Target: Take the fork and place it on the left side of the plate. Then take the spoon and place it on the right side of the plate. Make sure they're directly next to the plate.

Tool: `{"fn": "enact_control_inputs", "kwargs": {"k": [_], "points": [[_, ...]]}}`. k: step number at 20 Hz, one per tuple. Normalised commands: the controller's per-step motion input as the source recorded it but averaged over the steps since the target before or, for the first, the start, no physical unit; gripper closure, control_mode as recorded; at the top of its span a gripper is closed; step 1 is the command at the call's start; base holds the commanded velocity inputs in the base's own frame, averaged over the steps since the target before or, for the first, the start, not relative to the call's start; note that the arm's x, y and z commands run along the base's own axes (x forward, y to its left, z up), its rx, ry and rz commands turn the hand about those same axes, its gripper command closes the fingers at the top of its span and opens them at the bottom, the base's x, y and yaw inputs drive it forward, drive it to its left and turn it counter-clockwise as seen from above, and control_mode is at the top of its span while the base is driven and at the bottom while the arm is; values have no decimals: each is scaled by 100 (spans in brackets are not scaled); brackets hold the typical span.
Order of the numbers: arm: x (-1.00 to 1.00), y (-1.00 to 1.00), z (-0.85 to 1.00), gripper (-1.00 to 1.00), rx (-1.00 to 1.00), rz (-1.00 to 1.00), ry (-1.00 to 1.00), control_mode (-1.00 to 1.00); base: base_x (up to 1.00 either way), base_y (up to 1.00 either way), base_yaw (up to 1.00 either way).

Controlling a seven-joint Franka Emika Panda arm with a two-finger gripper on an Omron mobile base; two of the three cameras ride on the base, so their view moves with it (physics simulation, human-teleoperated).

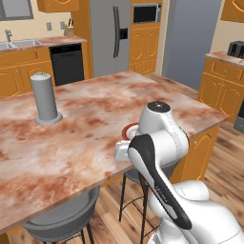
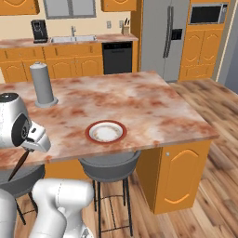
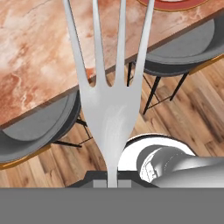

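Observation:
My gripper (image 3: 113, 183) is shut on the fork (image 3: 107, 109), whose silver tined head rises up the middle of the hand view. In the right base view the gripper (image 2: 29, 148) hangs at the island's near edge, left of the plate (image 2: 89, 135), and the fork's black handle (image 2: 18, 166) slants down from it below the counter top. The round plate has a red-brown rim and a white centre and lies near the front edge of the island. A piece of its rim (image 1: 128, 129) shows behind my arm, and another (image 3: 175, 5) shows at the top of the hand view. The spoon is out of view.
A grey paper-towel holder (image 2: 43, 84) stands upright at the island's far left (image 1: 45, 97). Grey stools (image 2: 109, 165) (image 1: 62, 217) are tucked under the island's near edge (image 2: 153, 145). Wood floor lies below and to the right.

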Motion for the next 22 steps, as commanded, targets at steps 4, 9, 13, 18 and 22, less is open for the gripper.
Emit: {"fn": "enact_control_inputs", "kwargs": {"k": [4, 9, 13, 18, 22], "points": [[52, 0, 1, 100, 0, 5, 7, -100, 0, 0, 0], [71, -24, 3, 100, 0, 18, 13, -100, 0, 0, 0], [96, -43, 0, 100, 0, 20, 27, -100, 0, 0, 0], [100, -12, -17, 100, -8, 17, 31, -100, 0, 0, 0], [100, 22, -29, 100, -14, 7, 23, -100, 0, 0, 0]]}}
